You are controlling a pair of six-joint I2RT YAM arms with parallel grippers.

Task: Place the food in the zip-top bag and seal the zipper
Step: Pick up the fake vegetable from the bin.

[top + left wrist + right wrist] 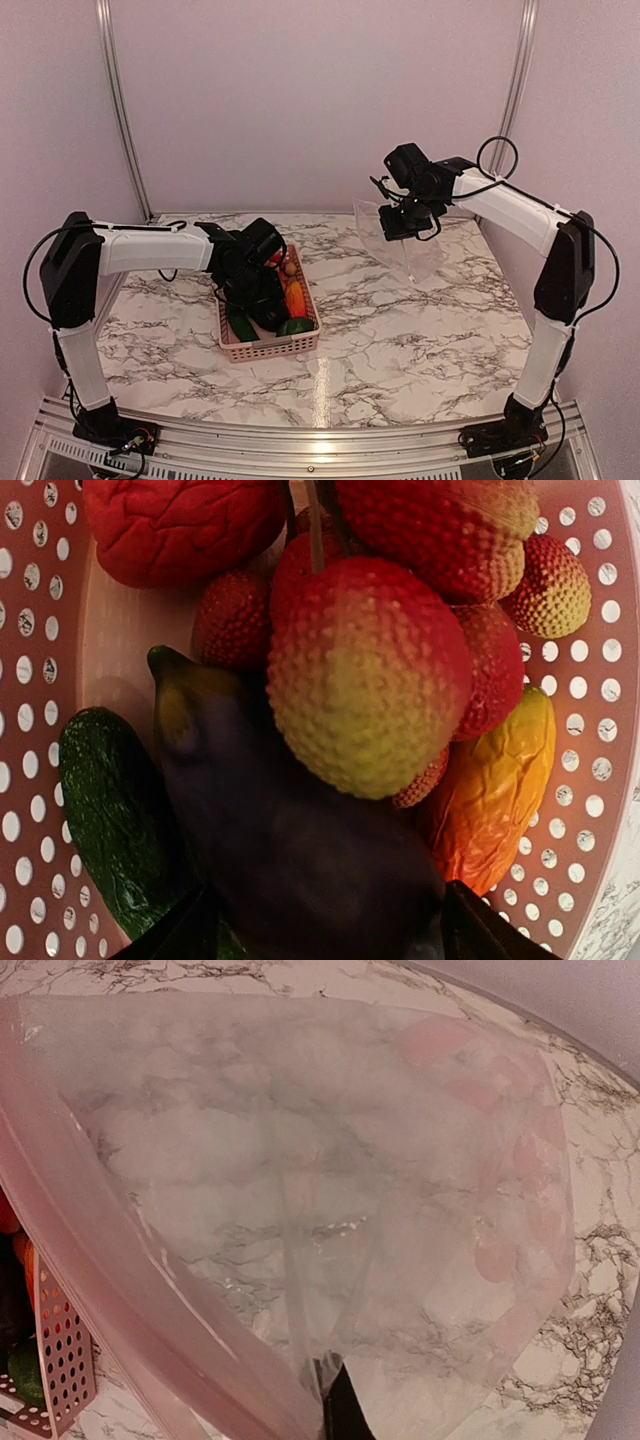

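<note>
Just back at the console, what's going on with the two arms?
The left gripper is down in the pink basket, its jaws straddling the purple eggplant; whether it grips yet is unclear. The right gripper is shut on the clear zip-top bag, holding it up. No food shows inside the bag.

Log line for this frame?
left gripper: astride eggplant in basket, grip unclear | right gripper: shut on zip-top bag | bag empty

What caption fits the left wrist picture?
Hand straddles a purple eggplant among bumpy red fruit in a pink basket.
</note>
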